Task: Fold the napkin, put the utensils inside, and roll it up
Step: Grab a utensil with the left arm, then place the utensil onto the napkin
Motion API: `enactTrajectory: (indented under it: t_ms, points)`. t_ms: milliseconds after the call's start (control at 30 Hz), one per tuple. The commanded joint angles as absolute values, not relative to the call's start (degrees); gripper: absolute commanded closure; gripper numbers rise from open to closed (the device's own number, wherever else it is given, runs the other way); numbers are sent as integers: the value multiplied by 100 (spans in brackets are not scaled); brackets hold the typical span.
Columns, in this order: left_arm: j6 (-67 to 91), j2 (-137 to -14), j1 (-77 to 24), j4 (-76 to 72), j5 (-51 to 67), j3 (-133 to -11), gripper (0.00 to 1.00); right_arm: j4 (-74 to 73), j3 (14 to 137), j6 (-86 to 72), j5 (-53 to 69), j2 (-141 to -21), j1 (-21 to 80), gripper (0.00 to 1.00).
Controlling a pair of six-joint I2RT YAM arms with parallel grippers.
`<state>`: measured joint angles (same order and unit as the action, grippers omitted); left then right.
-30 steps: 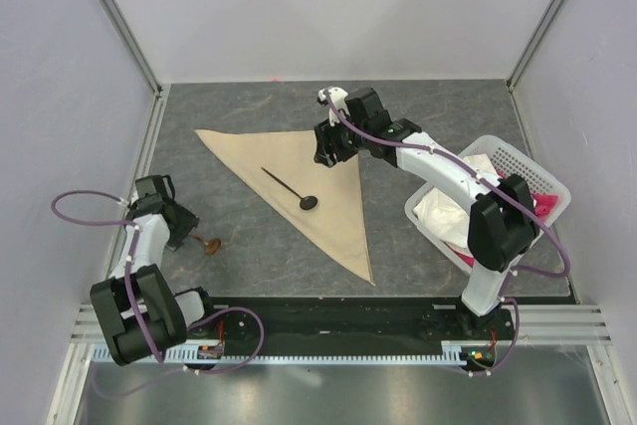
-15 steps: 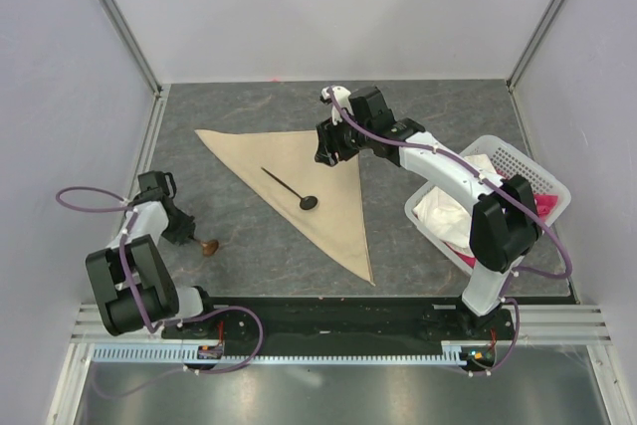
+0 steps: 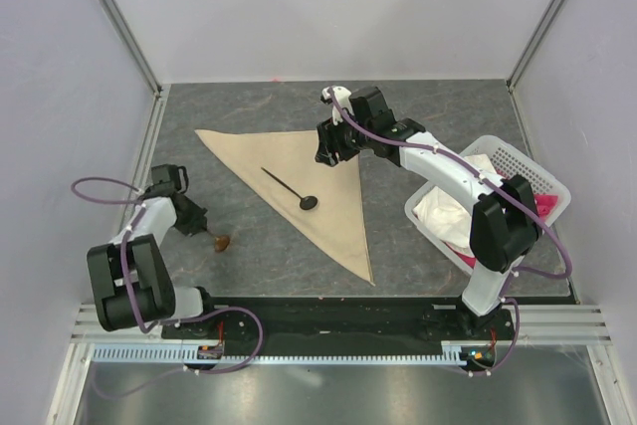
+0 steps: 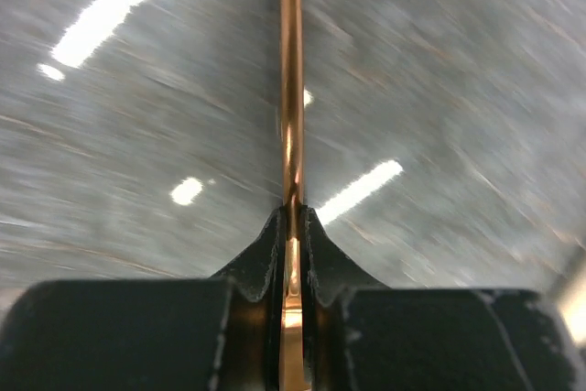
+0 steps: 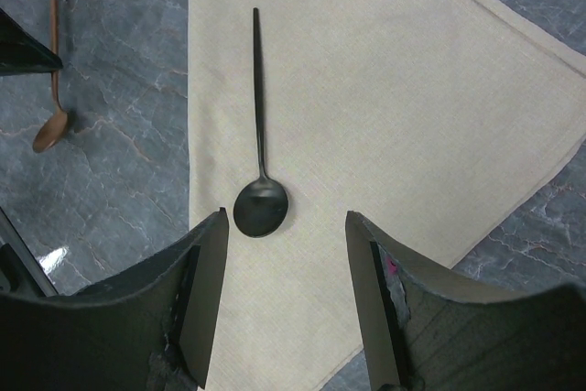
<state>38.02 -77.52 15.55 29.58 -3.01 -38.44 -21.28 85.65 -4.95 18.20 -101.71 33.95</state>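
Observation:
The beige napkin [image 3: 343, 216] lies folded into a triangle on the grey table. A black spoon [image 3: 289, 187] rests on it, bowl toward the near side [image 5: 261, 208]. My right gripper [image 3: 333, 151] hovers open over the napkin's [image 5: 412, 89] far right part, the spoon's bowl just ahead of its fingertips [image 5: 286, 217]. A small copper-brown spoon [image 3: 220, 240] is left of the napkin, off the cloth. My left gripper [image 3: 196, 220] is shut on its thin handle [image 4: 291, 89], which runs straight out from between the fingertips [image 4: 291, 212]. The copper spoon [image 5: 55, 70] also shows in the right wrist view.
A white perforated basket [image 3: 528, 171] stands at the right edge, holding a white cloth [image 3: 443, 206] and a pink-red cloth [image 3: 545, 204]. Grey walls and metal frame posts close in the table on three sides.
My left gripper has closed on the copper spoon's handle and swung a little right and away, carrying the spoon toward the napkin. The right arm has stayed still.

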Motion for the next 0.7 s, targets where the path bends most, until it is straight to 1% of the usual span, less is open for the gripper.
enactTrajectory:
  t_ms: [0, 200, 333, 533, 667]
  points:
    - [4675, -7418, 740, 2795, -61, -4086, 98, -1916, 8517, -545, 1829, -9923, 3384, 37]
    - [5782, -7514, -500, 2813, -210, -4700, 98, -1942, 8367, -519, 1617, -9748, 3305, 37]
    - [6266, -8022, -1132, 2733, -378, -5184, 98, -1942, 8288, -545, 1591, -9677, 3226, 36]
    - [6434, -8972, -1651, 2681, -527, -6098, 98, -1942, 8183, -545, 1617, -9519, 3164, 36]
    - [6398, -9701, -1749, 2698, -580, -6591, 98, -1934, 8086, -536, 1582, -9361, 3094, 35]
